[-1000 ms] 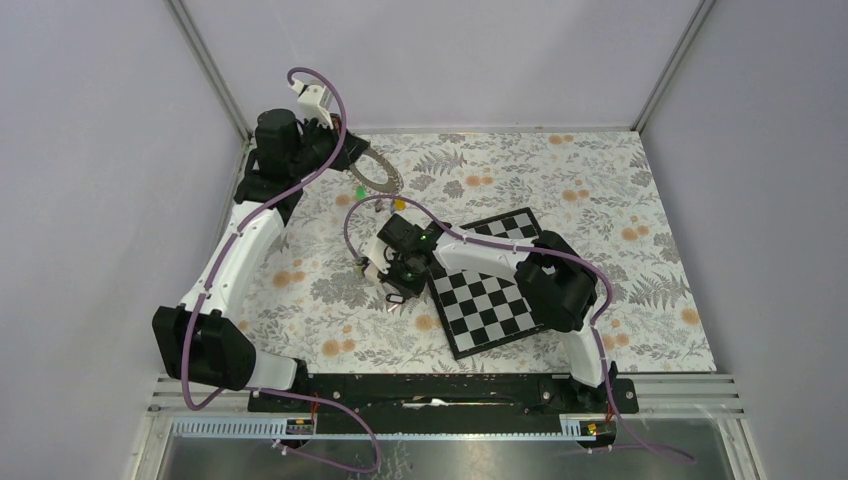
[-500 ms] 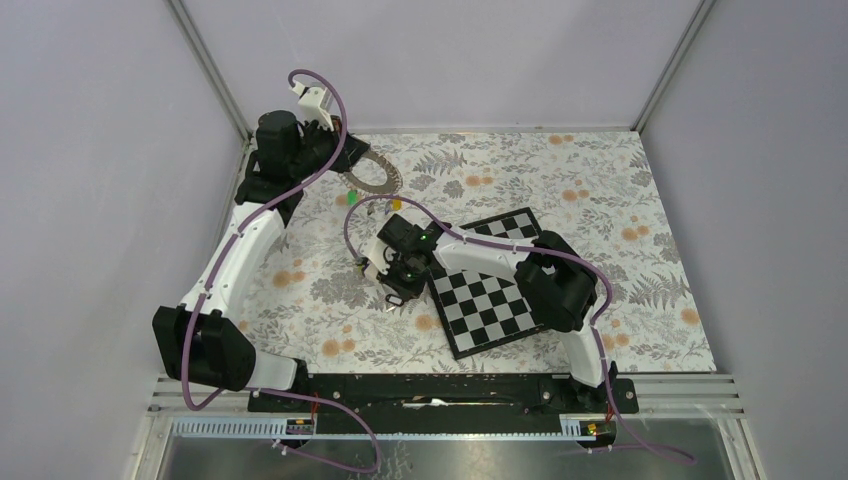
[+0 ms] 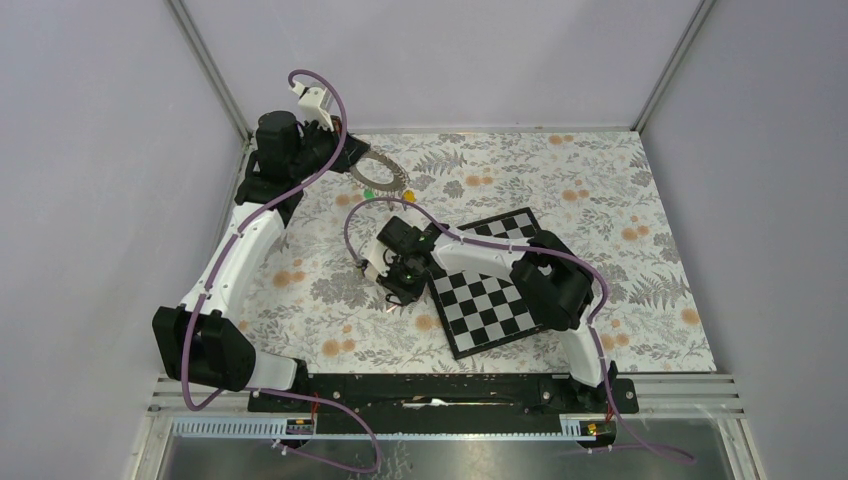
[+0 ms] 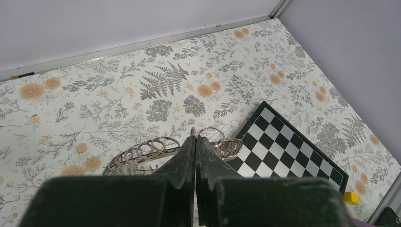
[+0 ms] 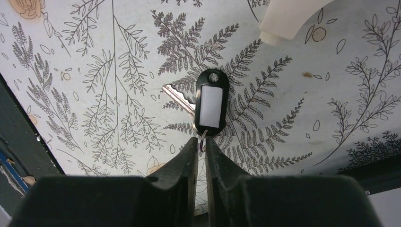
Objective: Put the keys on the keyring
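Observation:
The keyring [image 3: 382, 172], a big grey ring strung with small split rings [image 4: 150, 147], is at the back left, and my left gripper [image 4: 195, 138] is shut on its rim. A green key [image 3: 368, 190] and a yellow key [image 3: 405, 193] sit right at the ring's near rim. The black key [image 5: 212, 101], with a white label, lies flat on the flowered cloth, its blade [image 5: 177, 97] pointing left. My right gripper [image 5: 202, 142] stands over it with its jaws a narrow gap apart, and the key's small ring stands in that gap.
A chessboard [image 3: 490, 290] lies right of the right gripper, also seen in the left wrist view as the chessboard [image 4: 293, 146]. A small yellow block [image 4: 351, 197] is left of it. A white plastic piece [image 5: 288, 19] lies just past the black key. The enclosure walls are close behind the left arm.
The right jaws have parted a little from shut. The keyring has swung in the left gripper, and the green and yellow keys have shifted slightly right and back.

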Controlling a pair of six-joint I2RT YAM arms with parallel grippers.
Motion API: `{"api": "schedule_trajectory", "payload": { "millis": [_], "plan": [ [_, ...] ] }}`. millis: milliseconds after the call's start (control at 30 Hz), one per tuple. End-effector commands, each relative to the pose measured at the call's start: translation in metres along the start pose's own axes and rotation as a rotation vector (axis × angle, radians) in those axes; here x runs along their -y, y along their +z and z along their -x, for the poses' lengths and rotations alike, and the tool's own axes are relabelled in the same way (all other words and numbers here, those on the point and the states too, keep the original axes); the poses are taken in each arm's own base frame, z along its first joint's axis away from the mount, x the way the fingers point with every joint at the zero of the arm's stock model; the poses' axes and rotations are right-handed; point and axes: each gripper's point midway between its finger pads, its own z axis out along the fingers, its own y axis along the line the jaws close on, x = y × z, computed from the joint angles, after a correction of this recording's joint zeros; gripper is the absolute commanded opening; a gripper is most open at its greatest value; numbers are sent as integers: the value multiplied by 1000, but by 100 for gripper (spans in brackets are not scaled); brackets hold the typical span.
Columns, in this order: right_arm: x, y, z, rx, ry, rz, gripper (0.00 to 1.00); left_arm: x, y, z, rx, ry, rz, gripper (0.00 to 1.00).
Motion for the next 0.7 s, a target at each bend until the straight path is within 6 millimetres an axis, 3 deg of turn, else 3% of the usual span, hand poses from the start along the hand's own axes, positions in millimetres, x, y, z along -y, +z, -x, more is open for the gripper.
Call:
{"api": "schedule_trajectory", "payload": {
  "millis": [0, 400, 667],
  "plan": [
    [-2, 0, 9, 12, -4, 3, 18, 18, -13, 38, 125, 65, -52, 0],
    [3, 1, 12, 9, -9, -15, 19, 20, -13, 38, 126, 61, -62, 0],
    [3, 0, 14, 10, -11, -18, 14, 20, -13, 36, 125, 61, -64, 0]
  ]
}}
